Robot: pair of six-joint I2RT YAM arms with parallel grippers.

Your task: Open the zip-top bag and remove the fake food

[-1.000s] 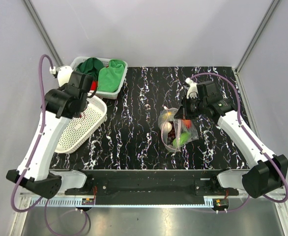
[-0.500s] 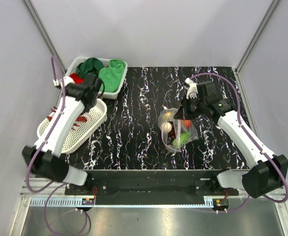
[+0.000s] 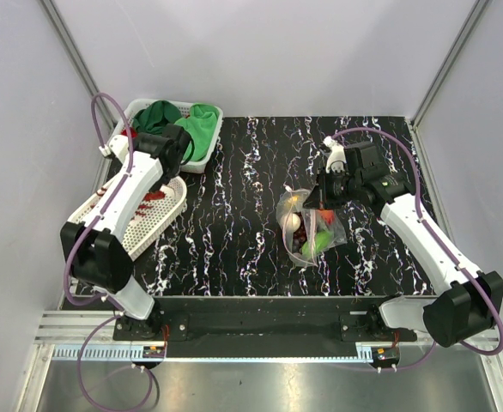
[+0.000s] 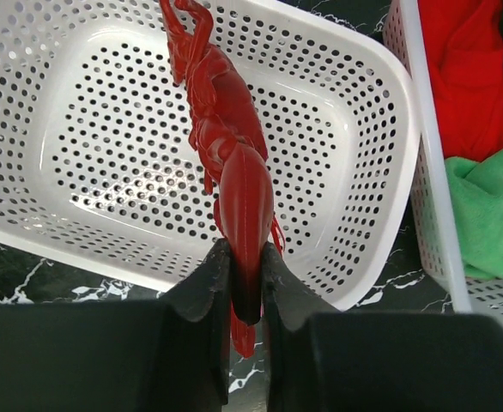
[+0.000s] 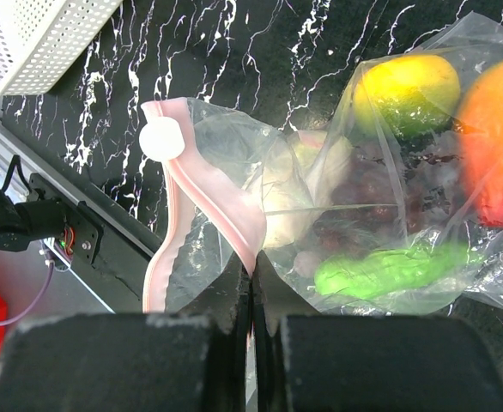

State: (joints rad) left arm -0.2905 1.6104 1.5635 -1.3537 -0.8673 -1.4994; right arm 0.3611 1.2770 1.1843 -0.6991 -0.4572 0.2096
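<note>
On the black marbled table [image 5: 260, 43], the right gripper [image 5: 251, 273] is clamped on the pink zip edge of the zip-top bag [image 5: 226, 146]. The bag holds grapes [image 5: 367, 184], a radish [image 5: 284, 210], a green vegetable [image 5: 380, 270], a yellow-green fruit [image 5: 406, 86] and an orange-red fruit [image 5: 496, 146]. Farther left, the left gripper [image 4: 245, 273] pinches the red lobster [image 4: 230, 146] by its tail over the white perforated basket [image 4: 380, 112].

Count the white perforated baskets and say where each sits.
2. The far basket sits at far left, holding green and red cloths. The near basket lies just in front, below the left gripper, which holds the red lobster. None looks hidden.
</note>
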